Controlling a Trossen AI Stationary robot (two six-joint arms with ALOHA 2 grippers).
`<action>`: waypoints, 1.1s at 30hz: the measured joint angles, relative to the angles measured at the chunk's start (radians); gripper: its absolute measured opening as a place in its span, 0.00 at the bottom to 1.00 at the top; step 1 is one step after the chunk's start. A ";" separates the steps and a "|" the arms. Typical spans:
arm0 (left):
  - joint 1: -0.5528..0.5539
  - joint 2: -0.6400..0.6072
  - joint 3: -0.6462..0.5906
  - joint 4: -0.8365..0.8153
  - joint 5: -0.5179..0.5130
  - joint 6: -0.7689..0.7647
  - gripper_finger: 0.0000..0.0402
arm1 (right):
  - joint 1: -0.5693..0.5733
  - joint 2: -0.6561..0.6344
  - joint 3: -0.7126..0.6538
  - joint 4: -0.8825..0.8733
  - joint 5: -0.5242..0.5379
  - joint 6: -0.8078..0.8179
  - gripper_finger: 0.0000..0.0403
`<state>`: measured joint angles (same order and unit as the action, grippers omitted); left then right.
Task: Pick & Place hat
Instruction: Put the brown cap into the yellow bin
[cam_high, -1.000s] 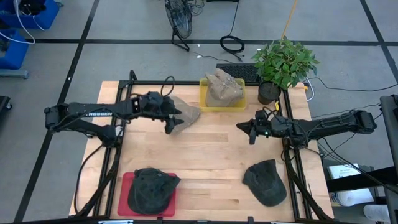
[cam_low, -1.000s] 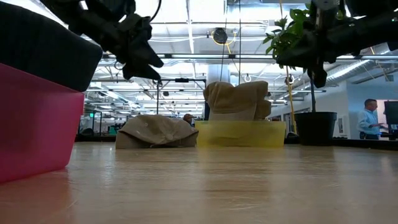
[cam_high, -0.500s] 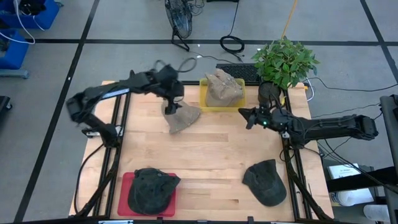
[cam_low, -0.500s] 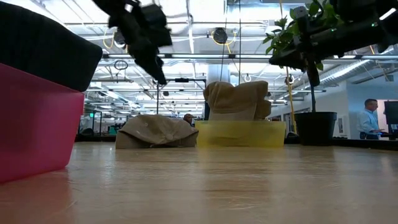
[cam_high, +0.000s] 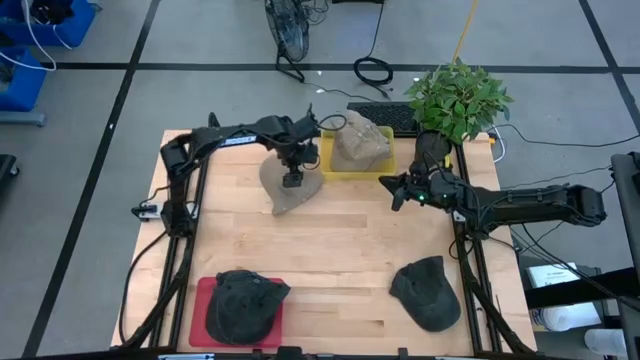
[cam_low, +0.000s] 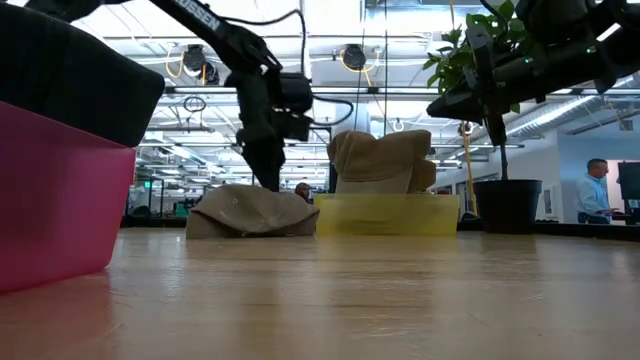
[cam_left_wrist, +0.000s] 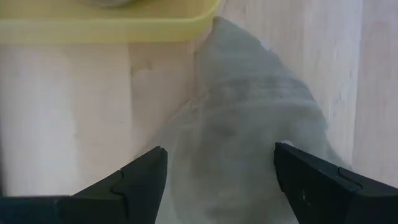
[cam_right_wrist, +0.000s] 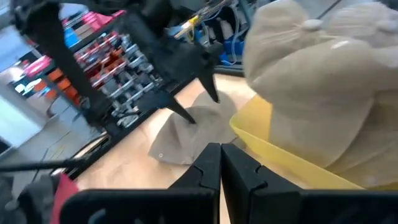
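Observation:
A tan hat (cam_high: 303, 194) lies crown up on the wooden table, left of the yellow tray (cam_high: 328, 165). My left gripper (cam_high: 292, 181) points down over it, open. One finger stands on either side of the crown (cam_left_wrist: 242, 124), with the tips close above the cloth (cam_low: 250, 210). A second tan hat (cam_high: 358, 142) sits in the yellow tray. My right gripper (cam_high: 393, 194) hovers level to the right of the tray, shut and holding nothing (cam_right_wrist: 221, 158).
A dark hat (cam_high: 243, 305) rests on a red tray (cam_high: 200, 300) at the near left. Another dark hat (cam_high: 428, 292) lies on the table at the near right. A potted plant (cam_high: 455, 105) stands at the far right corner. Bare wood lies in the table's middle.
My left gripper has swung from the table's left side toward the yellow tray. It has tipped from a slant to pointing down and has sunk over the tan hat on the table. My right gripper has drifted a little toward the far edge. No hat has moved.

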<state>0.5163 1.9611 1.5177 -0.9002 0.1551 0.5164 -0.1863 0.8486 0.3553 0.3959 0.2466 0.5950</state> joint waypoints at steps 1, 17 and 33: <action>-0.004 0.012 0.000 0.009 0.001 -0.009 0.71 | -0.006 0.000 0.000 0.006 -0.018 -0.015 0.00; -0.135 0.022 0.001 -0.028 -0.081 -0.355 0.04 | -0.050 0.000 0.000 0.064 -0.069 -0.231 0.00; -0.179 -0.431 0.000 0.092 -0.237 -0.806 0.01 | -0.050 0.059 0.000 0.026 -0.072 -0.287 0.10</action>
<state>0.3369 1.5303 1.5181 -0.8082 -0.0824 -0.2898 -0.2359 0.9074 0.3553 0.4217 0.1748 0.3075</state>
